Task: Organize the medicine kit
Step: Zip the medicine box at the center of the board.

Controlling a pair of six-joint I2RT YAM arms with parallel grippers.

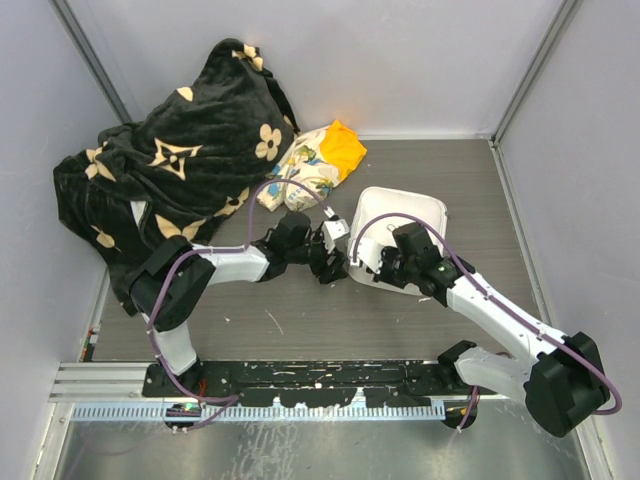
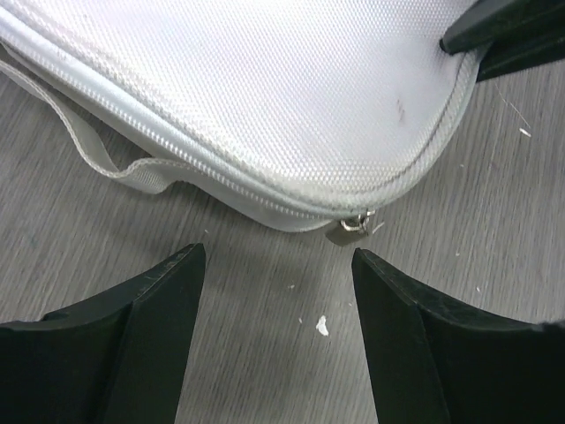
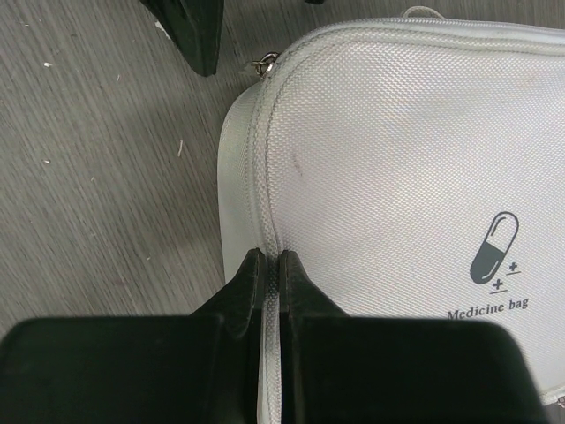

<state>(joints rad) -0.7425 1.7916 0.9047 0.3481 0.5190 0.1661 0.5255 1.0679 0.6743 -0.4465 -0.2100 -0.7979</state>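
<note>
The medicine kit [image 1: 408, 215], a white zip case, lies closed on the grey table, right of centre. Its pill logo [image 3: 493, 252] faces up in the right wrist view. My left gripper [image 1: 335, 262] is open and empty at the kit's near-left corner. In the left wrist view [image 2: 278, 265] the metal zip pull [image 2: 351, 228] hangs just beyond its fingertips. My right gripper [image 1: 375, 262] is shut on the raised zip seam along the kit's left edge, as the right wrist view [image 3: 272, 265] shows. The kit [image 3: 397, 159] fills the right part of that view; the zip pull [image 3: 265, 64] is at its far corner.
A black blanket with pale flower marks [image 1: 170, 170] is heaped at the back left. A floral-and-orange cloth bundle [image 1: 315, 165] lies beside it, behind the kit. A thin white strap loop [image 2: 106, 163] trails from the kit's side. Grey walls enclose the table; a metal rail [image 1: 250, 385] runs along the near edge.
</note>
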